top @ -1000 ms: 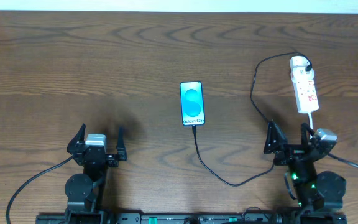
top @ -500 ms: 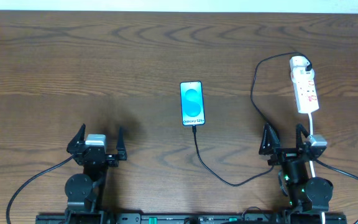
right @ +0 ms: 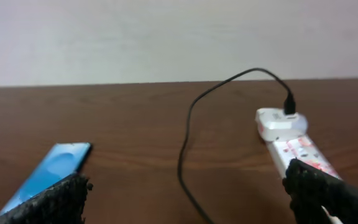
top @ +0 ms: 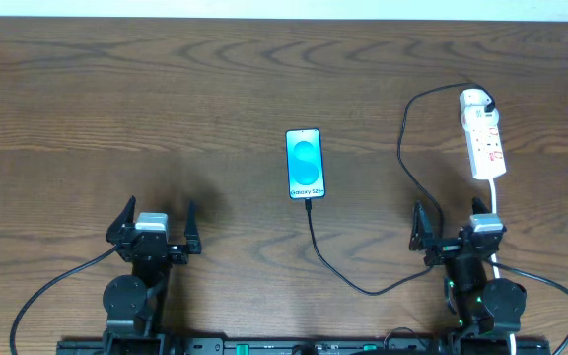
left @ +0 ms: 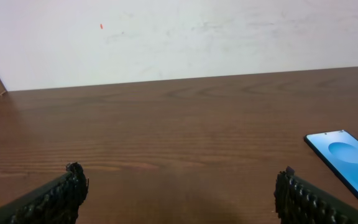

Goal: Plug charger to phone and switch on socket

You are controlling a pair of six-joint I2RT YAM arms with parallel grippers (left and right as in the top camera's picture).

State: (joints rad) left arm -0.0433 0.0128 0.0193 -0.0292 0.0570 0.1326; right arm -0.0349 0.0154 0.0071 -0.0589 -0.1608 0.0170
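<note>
Dark brown wood grain covers the table (top: 215,89), with a pale wall behind its far edge in both wrist views. Near the middle lies the phone (top: 305,164), flat and face up, its blue screen lit and its short near edge meeting the tip of the charger (top: 399,148). From there the black cable curves toward the robot, swings right, passes close by the right gripper (top: 449,229), then loops up and over to the rounded white plug head (top: 474,99), which sits in the far end of the socket (top: 486,143). The socket lies lengthwise at the right side of the table, well apart from the phone, and its white cord (top: 496,197) trails back beside the right arm. Its small red switches are too small to read. The right gripper hovers well above the table at the near edge with its 2 fingers (right: 328,199) spread wide and nothing between them; whether the cable touches it cannot be told. From its wrist camera the phone (right: 48,174) shows at the left, the cable (right: 188,143) in the middle and the socket (right: 297,149) at the right. The left gripper (top: 159,219) rests over bare table, well left of the phone, its fingers (left: 55,199) equally wide apart and holding nothing, the phone's corner (left: 347,162) at the right edge of its view.
</note>
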